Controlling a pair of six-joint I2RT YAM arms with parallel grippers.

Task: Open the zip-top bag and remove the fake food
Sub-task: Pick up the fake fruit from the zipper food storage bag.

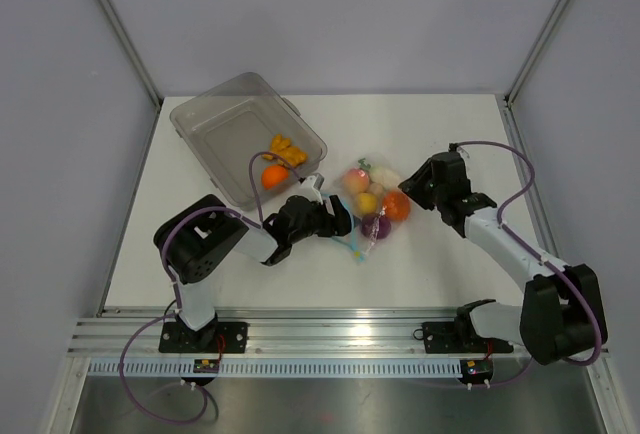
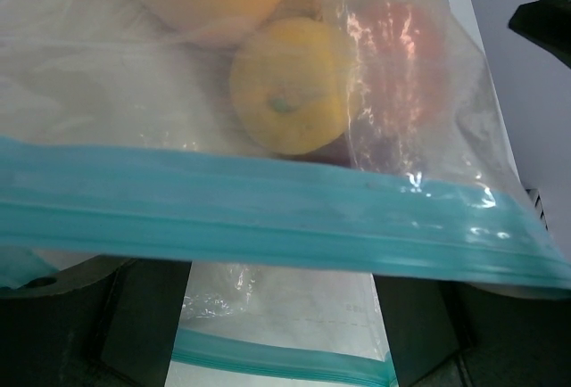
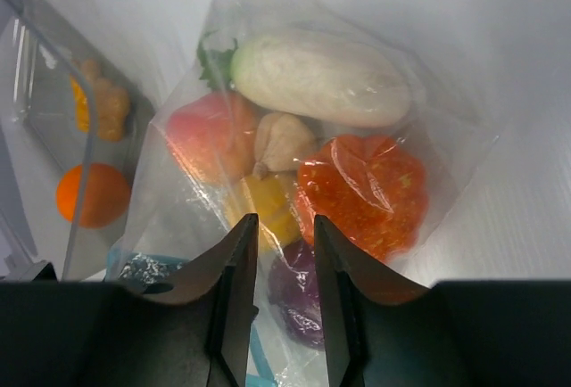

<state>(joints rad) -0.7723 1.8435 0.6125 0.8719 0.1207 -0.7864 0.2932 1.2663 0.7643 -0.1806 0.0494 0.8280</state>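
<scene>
two tools flank the zip-top bag (image 1: 375,199), seemingly to pull it open: left tool (image 1: 337,219) gaping at the zip strip (image 2: 268,209), right tool (image 3: 285,231) narrowly parted, gripping nothing.

The top external camera looks down from above and behind the arm bases, taking in the whole table (image 1: 430,134). The left wrist camera sits right against the zip-top bag (image 2: 134,111), facing into it. The right wrist camera views the same bag from slightly farther, sharing the clear tub (image 3: 45,93) with the overhead view.
</scene>
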